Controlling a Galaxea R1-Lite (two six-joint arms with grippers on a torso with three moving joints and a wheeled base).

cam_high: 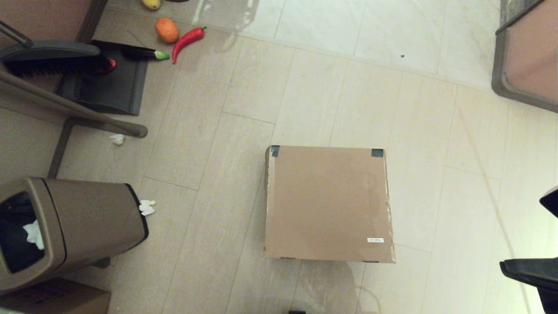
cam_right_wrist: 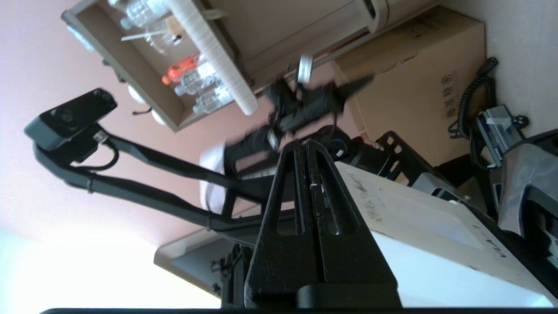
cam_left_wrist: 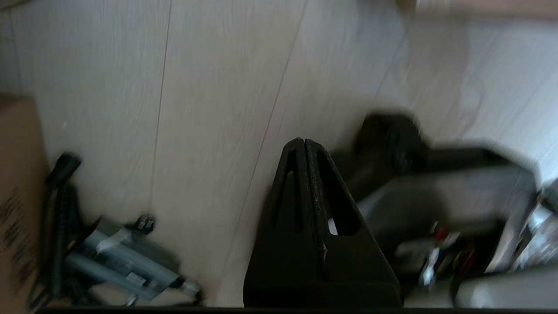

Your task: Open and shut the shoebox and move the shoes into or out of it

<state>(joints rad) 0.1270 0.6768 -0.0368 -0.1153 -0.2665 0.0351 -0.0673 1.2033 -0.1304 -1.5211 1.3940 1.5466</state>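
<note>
The left end effector is hanging over bare floor, fingers pressed together; the right end effector, likewise pinched together and empty, is pointing back toward the robot's own body. The shoebox is sitting lid-down-flat on the floor, centre-right of the head view. Farther off, upper left, a red chili is lying.

Head camera looks steeply down at the floor, the shoebox centred below it. Left wrist camera sits low, peering past the left gripper at nearby floor. Right wrist camera tilts toward walls and the printed cardboard box, which both wrist views share.
</note>
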